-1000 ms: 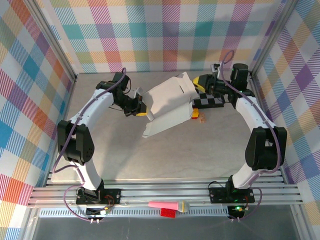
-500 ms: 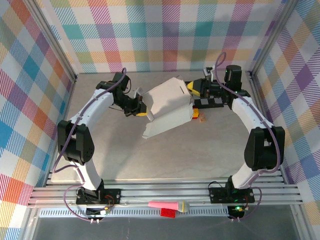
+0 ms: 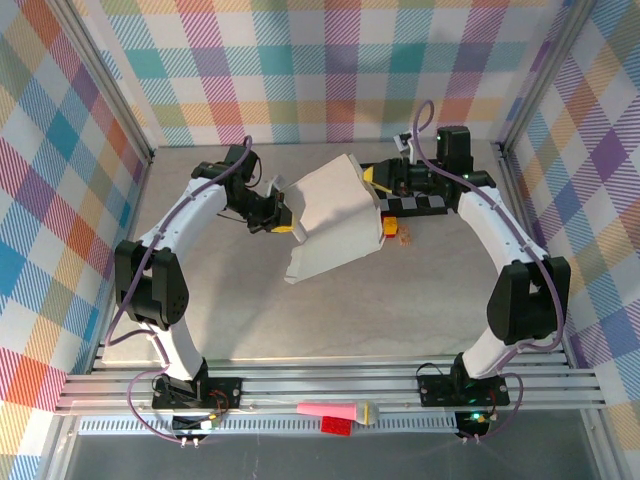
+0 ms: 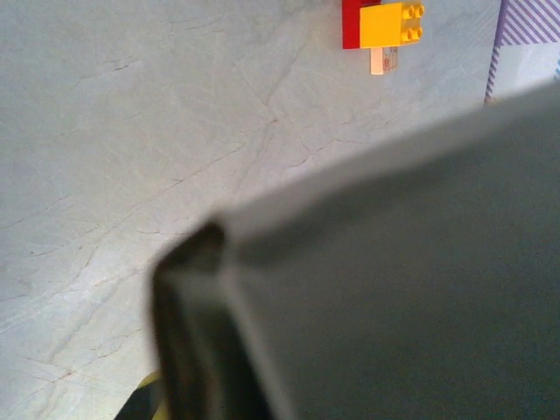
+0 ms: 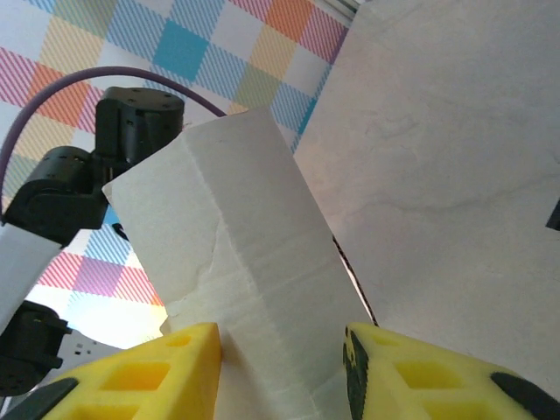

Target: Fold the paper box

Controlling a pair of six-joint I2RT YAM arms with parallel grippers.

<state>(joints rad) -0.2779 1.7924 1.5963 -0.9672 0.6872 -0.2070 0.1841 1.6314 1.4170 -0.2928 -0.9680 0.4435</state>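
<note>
Paper box point(image 3: 335, 222): pale, part-folded card. It lies mid-surface toward the far edge and is tilted, w/ its far end raised and its near-left corner low over the surface point(image 3: 300, 320).

L claw point(image 3: 282, 218): at the box's left edge, pressed together and pinching the thin card. In the L wrist view the grey card is blurred and very close, taking up the lower right, w/ a dark finger at its folded corner.

R claw point(image 3: 376, 183): at the box's far-right corner. In the R wrist view the yellow fingers point(image 5: 175, 372) stand apart on either side of a folded end of the box, and the card spans the gap btw. them. Whether they press it cannot be told.

Checkerboard mat point(image 3: 425, 205): black-and-white, toward the far-right corner, under the R arm's wrist and just beside the box's right side.

Yellow brick point(image 4: 392, 24) and red brick point(image 4: 350, 22): touching each other on the marbled surface. In the top view they sit at the mat's near-left corner, against the box's right edge.

L arm point(image 5: 79, 188): black and white, seen in the R wrist view beyond the box's upper edge.
</note>
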